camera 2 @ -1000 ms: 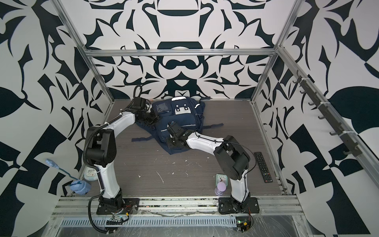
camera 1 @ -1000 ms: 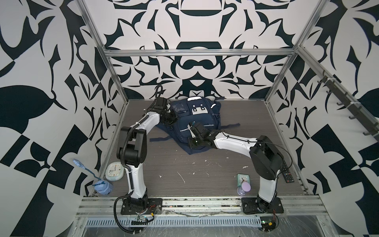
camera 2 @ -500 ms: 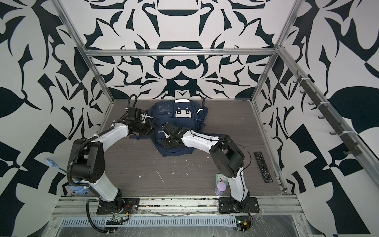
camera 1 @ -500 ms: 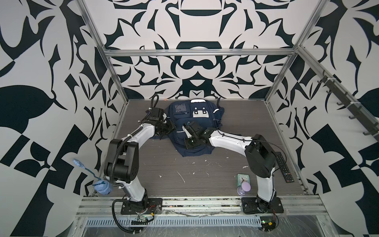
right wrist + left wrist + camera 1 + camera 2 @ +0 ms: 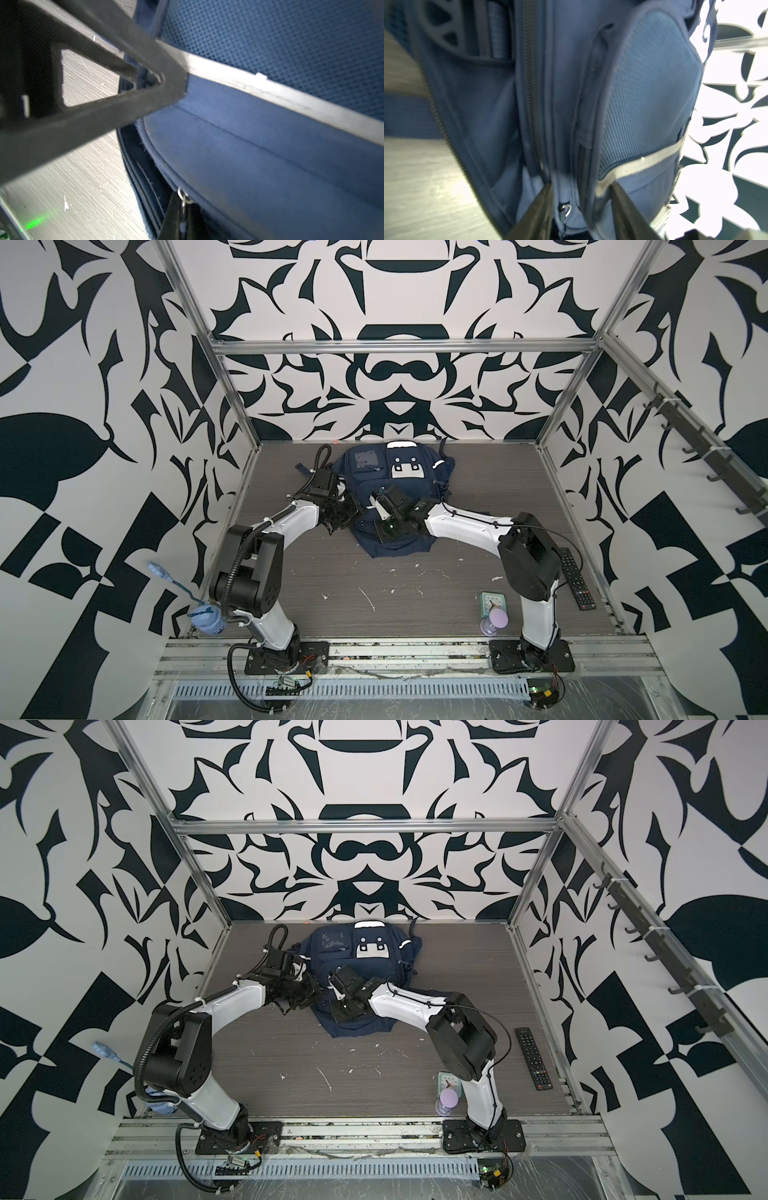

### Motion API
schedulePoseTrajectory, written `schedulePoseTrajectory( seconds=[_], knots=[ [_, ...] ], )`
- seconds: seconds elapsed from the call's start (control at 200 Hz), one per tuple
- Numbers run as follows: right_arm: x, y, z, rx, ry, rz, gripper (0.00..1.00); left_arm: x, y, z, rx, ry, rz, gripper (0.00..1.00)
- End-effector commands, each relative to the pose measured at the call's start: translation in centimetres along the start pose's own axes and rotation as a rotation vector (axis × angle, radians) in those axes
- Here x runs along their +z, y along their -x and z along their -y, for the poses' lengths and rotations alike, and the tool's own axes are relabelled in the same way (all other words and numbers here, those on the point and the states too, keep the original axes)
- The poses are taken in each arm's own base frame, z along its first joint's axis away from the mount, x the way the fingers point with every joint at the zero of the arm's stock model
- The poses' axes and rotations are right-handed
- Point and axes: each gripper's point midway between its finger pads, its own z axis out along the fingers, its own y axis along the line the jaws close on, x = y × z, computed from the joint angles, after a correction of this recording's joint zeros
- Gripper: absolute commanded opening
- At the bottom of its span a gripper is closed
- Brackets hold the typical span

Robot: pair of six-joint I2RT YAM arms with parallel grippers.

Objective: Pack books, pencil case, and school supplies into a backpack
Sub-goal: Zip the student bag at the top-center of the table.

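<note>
The navy backpack (image 5: 409,485) lies flat at the back of the table in both top views, front pockets up. My two grippers meet at its left side. In the left wrist view, my left gripper (image 5: 581,187) is closed over a thick fold of the backpack's side by the mesh pocket (image 5: 648,93). My right gripper (image 5: 182,204) is shut on the zip pull, whose metal ring (image 5: 182,196) shows just past the fingertips. One finger (image 5: 124,93) of the left gripper stands close in front of the right wrist camera. Books, pencil case and school supplies are out of view.
A mint-green clock (image 5: 492,600) and a purple hourglass-shaped thing (image 5: 495,620) stand near the right arm's base. A black remote (image 5: 575,578) lies along the right edge. A blue brush in a cup (image 5: 205,619) sits at the front left corner. White scraps dot the tabletop.
My left gripper let go, came nearer along the backpack's left side and closed there again. The right gripper slid left with the zip pull. The backpack shifted slightly right and nearer.
</note>
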Motion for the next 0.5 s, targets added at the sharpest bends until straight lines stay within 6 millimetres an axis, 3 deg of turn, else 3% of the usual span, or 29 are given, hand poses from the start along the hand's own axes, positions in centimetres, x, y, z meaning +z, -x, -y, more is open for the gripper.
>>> schedulePoseTrajectory(
  seconds=[0.0,0.135,0.365,0.495],
  knots=[
    [-3.0,1.7,-1.5,-0.027,0.032,0.055,0.00,0.4,0.6,1.3,0.018,-0.050,0.013,0.33],
    [-3.4,1.5,-1.1,-0.035,0.013,0.051,0.00,0.6,0.9,1.1,0.022,-0.042,0.016,0.19],
    [-3.7,0.4,-0.1,-0.042,-0.028,0.028,0.00,0.6,1.9,0.9,0.022,-0.041,0.031,0.03],
    [-4.1,-0.3,1.0,-0.041,-0.059,0.017,0.00,0.1,2.8,0.2,0.014,-0.029,0.048,0.00]
  ],
)
